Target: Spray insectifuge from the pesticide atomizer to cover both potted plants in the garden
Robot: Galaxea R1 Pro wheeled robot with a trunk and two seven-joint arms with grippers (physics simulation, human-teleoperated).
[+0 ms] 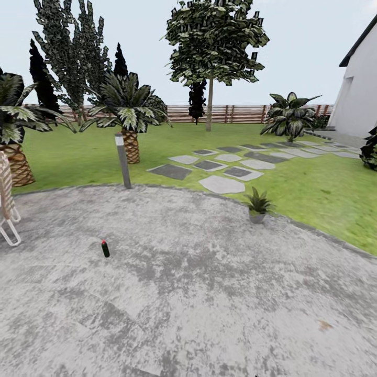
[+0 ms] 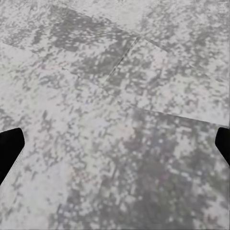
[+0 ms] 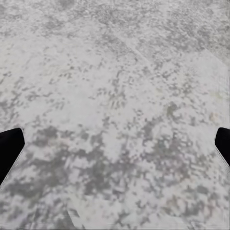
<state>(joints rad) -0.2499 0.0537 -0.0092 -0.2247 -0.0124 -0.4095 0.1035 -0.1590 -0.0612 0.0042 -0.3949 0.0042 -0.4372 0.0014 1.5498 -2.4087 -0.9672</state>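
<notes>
Atomizer stands upright on the patio, probably light, rigid, slick; grasp mid-body. Both grippers' fingers spread apart, nothing between them.

Head view: bright, flat daylight under a pale sky; no cast shadows on the patio or lawn. No glare. Foliage on the trees blocky, low-resolution. Wide-angle bend at frame edges. Wrist views: evenly lit paving, texture coarse, pixelated, soft throughout; dark fingertips at the sides unlit.
</notes>
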